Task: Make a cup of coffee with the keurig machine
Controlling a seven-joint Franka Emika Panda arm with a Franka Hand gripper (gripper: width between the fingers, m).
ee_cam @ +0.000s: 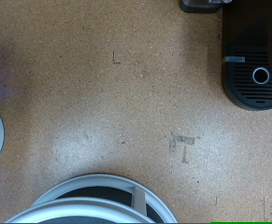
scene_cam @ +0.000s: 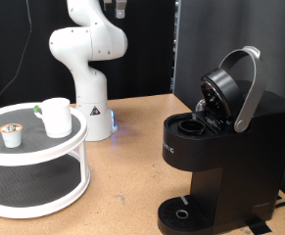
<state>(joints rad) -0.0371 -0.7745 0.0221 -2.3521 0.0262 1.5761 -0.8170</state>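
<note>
The white cup [scene_cam: 56, 116] stands upright on the top tier of a round white two-tier stand [scene_cam: 44, 147] at the exterior view's left. The black keurig machine [scene_cam: 220, 157] stands at the exterior view's right with its silver-rimmed lid [scene_cam: 232, 86] raised and its pod chamber [scene_cam: 191, 125] open. Nothing stands on its round drip base [scene_cam: 184, 212]. In the wrist view the drip base [ee_cam: 255, 77] and the stand's rim [ee_cam: 89, 198] show from high above. The gripper shows at the exterior view's top edge, and no fingers show in the wrist view.
A tiny white pod with a tan top [scene_cam: 12, 134] sits on the stand next to the cup. The white arm base [scene_cam: 91, 93] stands behind the stand, with a blue light at its foot. The wooden tabletop [ee_cam: 126, 103] lies between stand and machine.
</note>
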